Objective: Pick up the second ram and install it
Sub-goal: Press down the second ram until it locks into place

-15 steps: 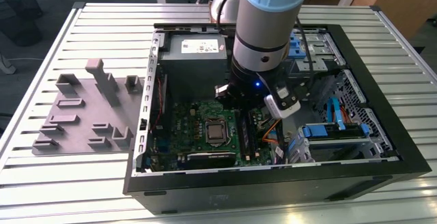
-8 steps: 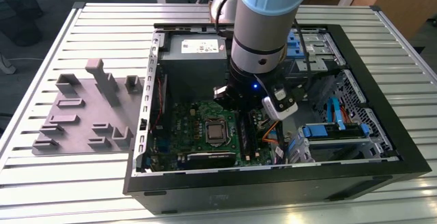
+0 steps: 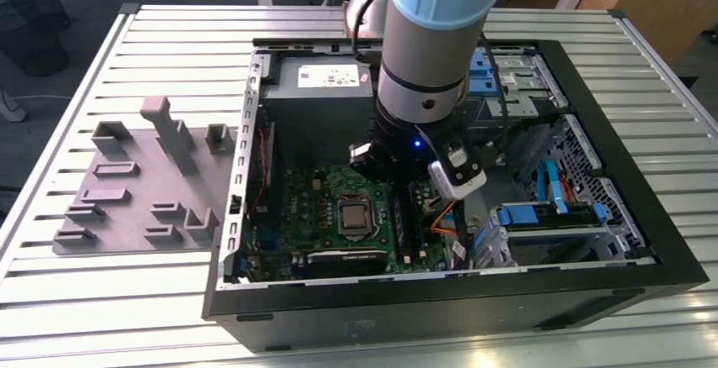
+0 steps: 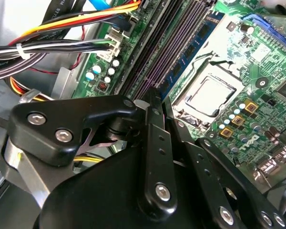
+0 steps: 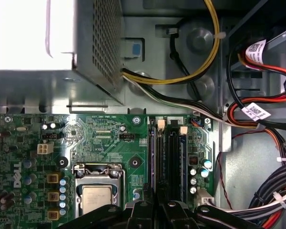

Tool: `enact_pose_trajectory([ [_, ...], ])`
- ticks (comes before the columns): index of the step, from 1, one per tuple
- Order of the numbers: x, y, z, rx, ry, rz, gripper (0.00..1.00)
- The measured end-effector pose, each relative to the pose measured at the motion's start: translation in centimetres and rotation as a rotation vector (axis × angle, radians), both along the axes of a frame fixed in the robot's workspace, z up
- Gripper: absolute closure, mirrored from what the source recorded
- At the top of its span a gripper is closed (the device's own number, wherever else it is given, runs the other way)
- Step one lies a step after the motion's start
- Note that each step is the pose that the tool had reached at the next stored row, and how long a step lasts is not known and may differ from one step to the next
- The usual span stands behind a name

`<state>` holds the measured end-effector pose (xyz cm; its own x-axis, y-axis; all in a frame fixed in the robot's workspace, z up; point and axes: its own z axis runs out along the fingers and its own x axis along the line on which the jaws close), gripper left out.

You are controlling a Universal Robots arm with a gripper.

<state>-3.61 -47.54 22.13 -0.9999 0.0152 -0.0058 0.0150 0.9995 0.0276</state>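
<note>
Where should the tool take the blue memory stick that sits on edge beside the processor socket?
Probably the blue memory stick is best gripped on its exposed long top edge near mid-length, coming straight down and pinching its two flat faces. It stands thin and upright between the black slots and the processor socket, so the sides look blocked.

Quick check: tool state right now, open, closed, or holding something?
Tool: closed, fingers nearly together over the memory slots; whether it grips anything cannot be told.

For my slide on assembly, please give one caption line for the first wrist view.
Gripper poised over the memory slots of the green motherboard, beside the processor socket.
</note>
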Motion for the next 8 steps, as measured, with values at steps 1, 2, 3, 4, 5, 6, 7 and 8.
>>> enact_pose_trajectory([
  [1, -0.01, -0.02, -0.04, -0.0002, 0.0, -0.002, 0.86],
  [2, -0.01, -0.05, -0.07, -0.0003, 0.0001, -0.006, 0.86],
  [3, -0.01, -0.08, -0.13, 0.0, 0.0, -0.011, 0.86],
  [4, -0.01, -0.09, -0.17, 0.0, 0.0, -0.015, 0.86],
  [5, 0.0, -0.11, -0.21, 0.0, 0.0, -0.02, 0.86],
  [6, 0.0, -0.12, -0.24, 0.0001, -0.0001, -0.022, 0.86],
  [7, -0.01, -0.15, -0.26, 0.0, 0.0, -0.022, 0.86],
  [8, -0.01, -0.18, -0.28, -0.0001, 0.0, -0.022, 0.86],
])
